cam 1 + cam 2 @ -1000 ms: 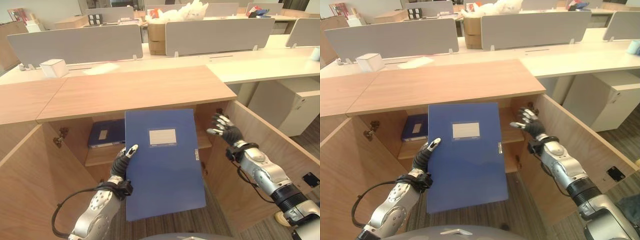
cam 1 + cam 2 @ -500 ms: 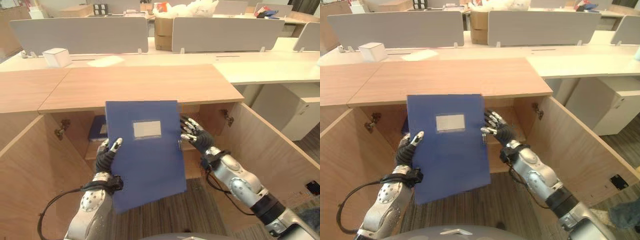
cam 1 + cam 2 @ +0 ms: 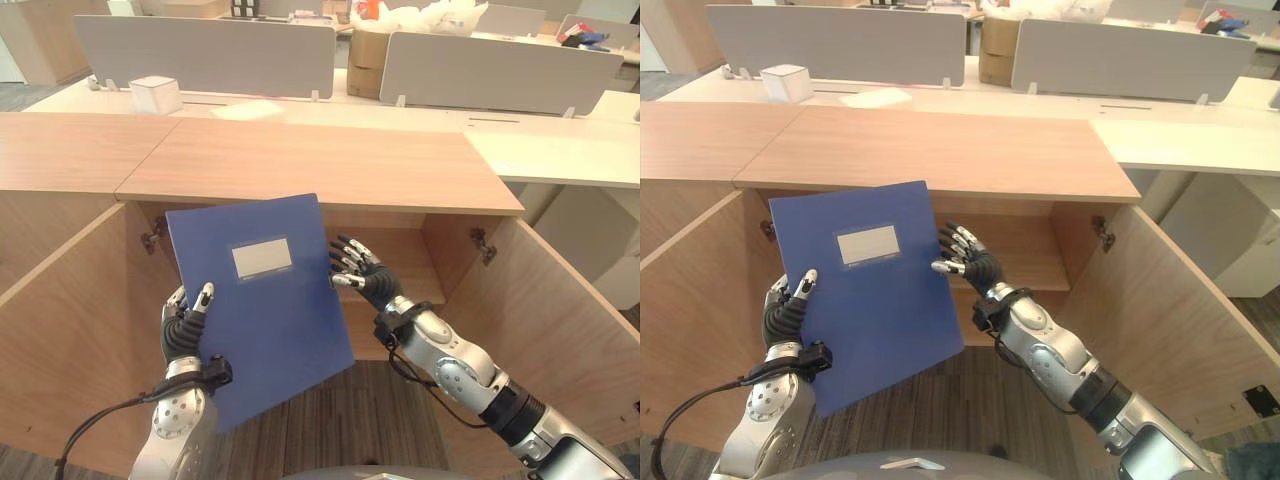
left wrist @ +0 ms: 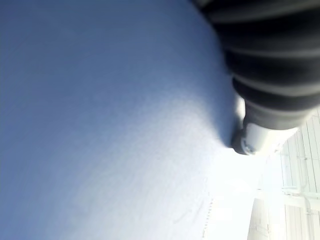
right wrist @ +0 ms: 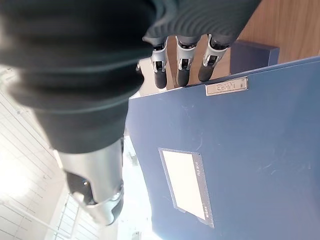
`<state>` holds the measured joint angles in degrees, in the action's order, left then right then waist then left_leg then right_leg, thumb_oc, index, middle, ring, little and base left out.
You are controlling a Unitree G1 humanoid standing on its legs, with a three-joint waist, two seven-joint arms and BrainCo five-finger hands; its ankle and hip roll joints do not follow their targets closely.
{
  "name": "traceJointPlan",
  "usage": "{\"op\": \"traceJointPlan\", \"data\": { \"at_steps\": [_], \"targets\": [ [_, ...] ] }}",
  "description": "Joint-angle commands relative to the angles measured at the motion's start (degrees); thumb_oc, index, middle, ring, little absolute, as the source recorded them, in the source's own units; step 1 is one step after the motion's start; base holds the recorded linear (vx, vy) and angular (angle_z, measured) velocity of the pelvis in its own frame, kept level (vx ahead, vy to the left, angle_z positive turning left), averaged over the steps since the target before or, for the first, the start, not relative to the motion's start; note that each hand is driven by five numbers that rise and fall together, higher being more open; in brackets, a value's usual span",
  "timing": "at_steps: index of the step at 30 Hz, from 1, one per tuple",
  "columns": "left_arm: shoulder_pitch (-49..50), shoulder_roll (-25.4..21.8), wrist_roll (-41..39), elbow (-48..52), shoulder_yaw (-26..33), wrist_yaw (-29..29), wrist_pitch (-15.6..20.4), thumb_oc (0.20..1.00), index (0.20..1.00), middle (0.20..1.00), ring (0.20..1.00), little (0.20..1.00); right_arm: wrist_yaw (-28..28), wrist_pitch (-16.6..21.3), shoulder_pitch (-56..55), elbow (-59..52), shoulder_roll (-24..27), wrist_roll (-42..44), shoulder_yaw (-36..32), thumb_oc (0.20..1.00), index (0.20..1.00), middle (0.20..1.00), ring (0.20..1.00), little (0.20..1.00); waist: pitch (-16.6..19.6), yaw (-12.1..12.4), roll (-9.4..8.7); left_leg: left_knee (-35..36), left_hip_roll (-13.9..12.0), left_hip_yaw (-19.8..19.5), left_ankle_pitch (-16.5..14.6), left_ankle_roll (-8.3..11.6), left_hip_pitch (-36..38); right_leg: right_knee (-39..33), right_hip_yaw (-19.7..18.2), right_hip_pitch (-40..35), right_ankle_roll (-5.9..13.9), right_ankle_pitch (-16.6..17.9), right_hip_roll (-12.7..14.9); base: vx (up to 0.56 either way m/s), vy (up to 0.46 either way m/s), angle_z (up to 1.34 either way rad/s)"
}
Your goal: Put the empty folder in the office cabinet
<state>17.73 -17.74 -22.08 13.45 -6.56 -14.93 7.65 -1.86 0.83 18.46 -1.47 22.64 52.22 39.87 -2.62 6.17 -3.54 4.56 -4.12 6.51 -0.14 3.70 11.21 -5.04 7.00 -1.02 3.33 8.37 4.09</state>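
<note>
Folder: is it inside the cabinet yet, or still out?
Still out. The folder is held up in front of the open cabinet, left hand gripping its edge, right hand open at the other edge.

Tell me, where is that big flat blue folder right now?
The flat blue folder is held up before the open wooden cabinet, left of centre, gripped by the left hand, with the right hand at its right edge.

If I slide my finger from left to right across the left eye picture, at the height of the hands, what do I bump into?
Left cabinet door → left hand → blue folder → right hand → right cabinet door.
</note>
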Motion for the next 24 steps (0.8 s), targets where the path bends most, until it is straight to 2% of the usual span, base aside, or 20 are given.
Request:
{"op": "traceJointPlan", "data": {
  "at_steps": [1, 3, 5, 7, 9, 10, 13, 19, 24],
  "targets": [
    [-6.9, -3.2, 0.8, 1.8, -1.2, -0.2, 4.1, 0.2, 0.2, 0.2, 0.2, 0.2, -3.8, 1.4, 4.2, -5.7, -3.9, 1.3, 6.8, 1.0, 1.0, 1.0, 1.0, 1.0, 0.5, -0.8, -1.65, 0.4, 1.2, -1.8, -2.1, 0.5, -4.4, 0.0, 1.4, -4.3, 4.31, -6.2, 5.2, 0.0, 0.0, 0.0],
    [-6.9, -3.2, 0.1, 1.8, -1.2, 0.0, 4.1, 0.2, 0.2, 0.2, 0.2, 0.2, -3.4, 1.8, 3.7, -5.8, -3.3, 1.4, 5.9, 1.0, 1.0, 1.0, 1.0, 1.0, 0.5, -1.0, -1.61, 0.4, 1.2, -1.7, -2.1, 0.49, -4.4, 0.0, 1.3, -4.2, 4.33, -6.2, 5.2, 0.0, 0.0, 0.0],
    [-6.0, -2.8, -2.1, 1.9, -1.1, 0.6, 3.9, 0.2, 0.2, 0.2, 0.2, 0.2, -2.7, 2.8, 0.7, -7.8, -1.1, 1.7, 1.7, 1.0, 1.0, 1.0, 1.0, 1.0, 0.6, -1.7, -1.44, 0.4, 1.2, -1.5, -2.2, 0.44, -4.4, 0.0, 1.1, -4.1, 4.38, -6.2, 5.1, 0.0, -0.002, -0.02],
    [-5.6, -2.6, -2.9, 2.0, -0.9, 0.7, 3.8, 0.2, 0.2, 0.2, 0.2, 0.2, -2.4, 3.3, -0.6, -8.1, -0.9, 1.7, 0.0, 1.0, 1.0, 1.0, 1.0, 1.0, 0.6, -2.1, -1.38, 0.4, 1.2, -1.4, -2.2, 0.44, -4.4, 0.0, 1.1, -4.1, 4.4, -6.2, 5.1, 0.0, -0.001, -0.04],
    [-4.1, -2.2, -4.2, 2.3, -0.1, 1.5, 3.7, 0.2, 0.2, 0.2, 0.2, 0.2, -1.2, 4.8, -5.3, -7.8, -0.9, 2.0, -6.0, 1.0, 1.0, 1.0, 1.0, 1.0, 0.7, -2.9, -1.0, 0.4, 1.2, -1.3, -2.4, 0.33, -4.3, 0.0, 0.9, -4.0, 4.43, -6.2, 5.1, 0.0, 0.0, 0.0],
    [-4.1, -2.2, -4.2, 2.3, -0.1, 1.5, 3.7, 0.2, 0.2, 0.2, 0.2, 0.2, -1.2, 4.8, -5.3, -7.8, -0.9, 2.0, -6.1, 1.0, 1.0, 1.0, 1.0, 1.0, 0.7, -2.8, -1.01, 0.4, 1.2, -1.3, -2.4, 0.33, -4.3, 0.0, 0.9, -4.0, 4.43, -6.2, 5.1, 0.0, 0.0, 0.0],
    [-3.1, -1.5, -5.5, 2.4, 0.6, 2.2, 3.6, 0.2, 0.2, 0.2, 0.2, 0.2, 1.7, 5.4, -9.8, -4.2, -2.9, 1.6, -12.1, 1.0, 1.0, 1.0, 1.0, 1.0, 0.9, -3.7, -0.66, 0.4, 1.3, -1.2, -2.6, 0.22, -4.2, 0.0, 0.9, -4.0, 4.5, -6.2, 5.2, 0.0, -0.001, -0.01],
    [-2.3, -1.0, -6.6, 3.1, 0.6, 2.3, 3.0, 0.2, 0.2, 0.2, 0.2, 0.2, 6.3, 4.4, -12.5, 0.0, -5.7, -1.0, -16.7, 1.0, 1.0, 1.0, 1.0, 1.0, 0.8, -4.1, -0.33, 0.4, 1.4, -1.4, -2.7, 0.16, -4.1, 0.0, 1.0, -4.1, 4.47, -6.3, 5.2, 0.0, -0.001, -0.01],
    [-2.2, -1.0, -7.0, 3.4, 0.0, 2.4, 2.7, 0.2, 0.2, 0.2, 0.2, 0.2, 8.7, 3.8, -12.3, 3.7, -7.7, -1.2, -17.9, 1.0, 1.0, 1.0, 1.0, 1.0, 0.8, -4.1, -0.24, 0.4, 1.5, -1.4, -2.8, 0.12, -4.0, 0.0, 0.9, -4.2, 4.41, -6.3, 5.1, 0.0, 0.0, 0.0]
  ]
}}
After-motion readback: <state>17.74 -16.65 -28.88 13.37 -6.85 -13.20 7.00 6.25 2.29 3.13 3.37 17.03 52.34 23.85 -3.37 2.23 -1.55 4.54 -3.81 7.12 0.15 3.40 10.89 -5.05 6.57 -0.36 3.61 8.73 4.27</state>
